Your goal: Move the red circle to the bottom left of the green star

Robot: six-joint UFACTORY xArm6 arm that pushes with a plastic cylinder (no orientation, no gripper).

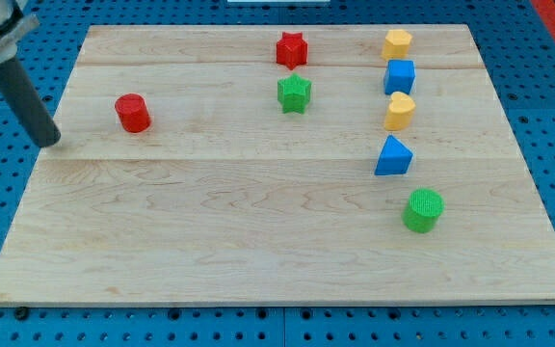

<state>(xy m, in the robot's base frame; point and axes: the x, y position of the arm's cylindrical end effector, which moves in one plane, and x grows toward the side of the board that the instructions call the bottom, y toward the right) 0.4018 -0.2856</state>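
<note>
Tool (52, 141): a bare rod, nothing to open or close.
Red circle (133, 113): near, to its right.
Green star (295, 93): far right.
Risk: off-centre push, circle slips aside.

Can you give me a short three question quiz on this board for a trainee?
1. True or false: my tip touches the red circle.
2. Which block lies nearest below the red star? A) green star B) green circle C) blue cube
3. Fill in: the blue triangle sits just above the green ____.

Key: 1 false, the tip stands apart at the red circle's left; 2 A; 3 circle.
</note>
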